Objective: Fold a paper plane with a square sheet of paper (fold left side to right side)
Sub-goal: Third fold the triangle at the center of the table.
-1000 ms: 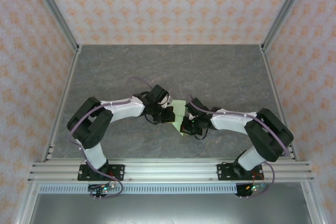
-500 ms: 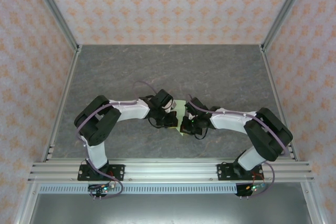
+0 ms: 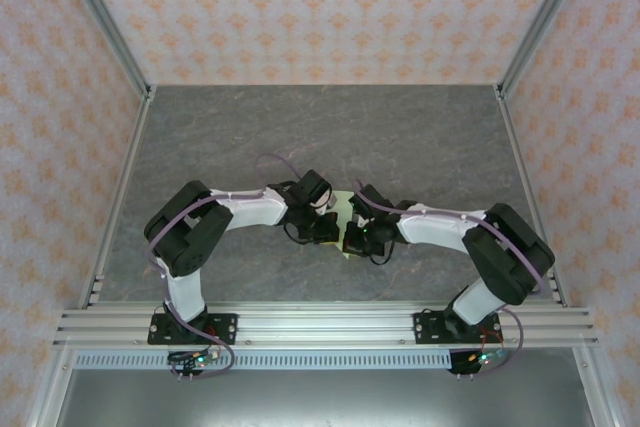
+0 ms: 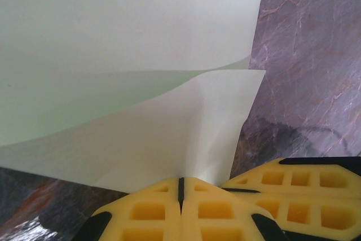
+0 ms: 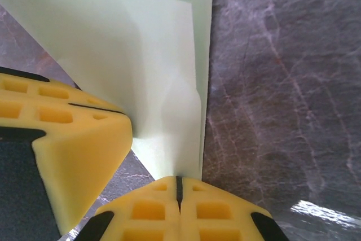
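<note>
Table [image 3: 320,137] carries the square sheet of paper [image 3: 343,209] at the overhead frame's centre, one layer curling over another. Left claw [image 4: 181,187] and right claw [image 5: 179,187] each clench its edge, side by side. Opposed pulls could tear it or skew the crease. Wrists cover most of the sheet overhead, so corner alignment is unclear.

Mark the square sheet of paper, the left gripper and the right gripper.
square sheet of paper [image 4: 130,21]: left wrist view, on its broad pale green face.
left gripper [image 4: 181,182]: left wrist view, where its closed yellow fingertips meet.
right gripper [image 5: 178,180]: right wrist view, where its closed yellow fingertips meet.
</note>
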Robot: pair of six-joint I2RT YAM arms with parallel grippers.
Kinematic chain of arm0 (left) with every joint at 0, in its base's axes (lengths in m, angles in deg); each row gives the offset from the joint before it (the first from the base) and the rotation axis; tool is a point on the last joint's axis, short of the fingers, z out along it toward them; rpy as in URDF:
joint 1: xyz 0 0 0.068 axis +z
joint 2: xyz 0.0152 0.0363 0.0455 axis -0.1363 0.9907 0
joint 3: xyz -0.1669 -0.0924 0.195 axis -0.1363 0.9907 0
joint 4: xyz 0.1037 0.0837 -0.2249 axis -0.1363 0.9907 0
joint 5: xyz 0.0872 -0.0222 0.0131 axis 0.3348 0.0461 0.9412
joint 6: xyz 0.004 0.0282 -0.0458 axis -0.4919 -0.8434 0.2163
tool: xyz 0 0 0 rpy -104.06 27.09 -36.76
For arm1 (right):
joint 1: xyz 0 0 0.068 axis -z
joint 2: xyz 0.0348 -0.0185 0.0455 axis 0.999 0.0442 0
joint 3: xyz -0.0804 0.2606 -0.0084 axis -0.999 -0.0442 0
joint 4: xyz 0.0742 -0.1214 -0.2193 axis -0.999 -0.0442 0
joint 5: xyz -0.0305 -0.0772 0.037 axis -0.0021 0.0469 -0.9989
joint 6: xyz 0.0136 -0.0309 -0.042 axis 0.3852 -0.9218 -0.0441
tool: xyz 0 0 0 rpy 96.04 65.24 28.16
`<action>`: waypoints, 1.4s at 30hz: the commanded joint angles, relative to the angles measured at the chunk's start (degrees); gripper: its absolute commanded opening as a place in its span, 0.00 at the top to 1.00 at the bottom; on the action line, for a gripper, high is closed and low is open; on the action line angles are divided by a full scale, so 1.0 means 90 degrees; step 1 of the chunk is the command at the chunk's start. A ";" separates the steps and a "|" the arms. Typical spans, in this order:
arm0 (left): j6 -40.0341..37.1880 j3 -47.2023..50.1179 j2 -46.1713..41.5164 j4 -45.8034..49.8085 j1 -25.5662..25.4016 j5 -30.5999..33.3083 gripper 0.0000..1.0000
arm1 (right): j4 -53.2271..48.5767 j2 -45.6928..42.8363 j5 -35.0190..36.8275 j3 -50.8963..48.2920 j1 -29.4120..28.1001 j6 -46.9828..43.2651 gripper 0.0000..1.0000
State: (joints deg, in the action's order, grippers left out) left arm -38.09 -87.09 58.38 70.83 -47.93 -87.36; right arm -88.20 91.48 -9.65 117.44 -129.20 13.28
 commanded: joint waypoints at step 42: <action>-0.1306 -0.0224 -0.0603 0.0886 0.2032 0.0128 0.98 | -0.1268 0.0437 0.1015 -0.0262 -0.0001 -0.0371 1.00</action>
State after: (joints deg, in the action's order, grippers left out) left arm -51.58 -91.73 59.19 81.28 -30.18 -88.67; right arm -88.42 92.35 -9.22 118.45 -129.23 10.89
